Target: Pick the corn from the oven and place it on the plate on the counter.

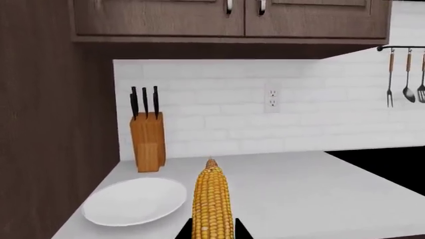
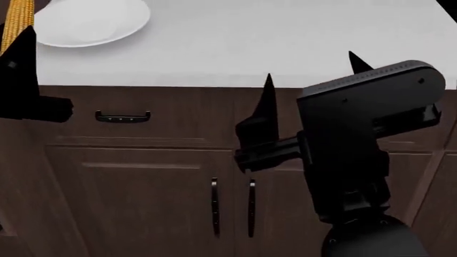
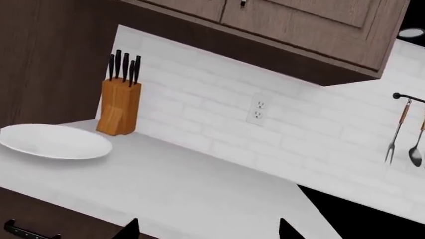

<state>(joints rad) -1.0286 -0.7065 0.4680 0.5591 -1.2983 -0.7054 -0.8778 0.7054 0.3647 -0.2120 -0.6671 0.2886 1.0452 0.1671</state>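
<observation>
My left gripper (image 1: 212, 233) is shut on the corn (image 1: 212, 201), a yellow cob with its tapered tip pointing away from the wrist. In the head view the corn (image 2: 16, 21) shows at the far left with one black finger (image 2: 21, 64) in front of it. It is near the white plate (image 2: 89, 21) and not touching it. The plate (image 1: 133, 201) lies empty on the light counter (image 1: 299, 194). My right gripper (image 3: 209, 230) is open and empty at the counter's front edge (image 2: 286, 80). The oven is out of view.
A wooden knife block (image 1: 147, 142) stands against the tiled wall behind the plate. Utensils (image 1: 406, 82) hang on a rail at the far right, above a black surface (image 1: 391, 164). A dark tall panel (image 1: 40, 124) walls the counter's left end. Brown cabinet doors (image 2: 232, 206) are below the counter.
</observation>
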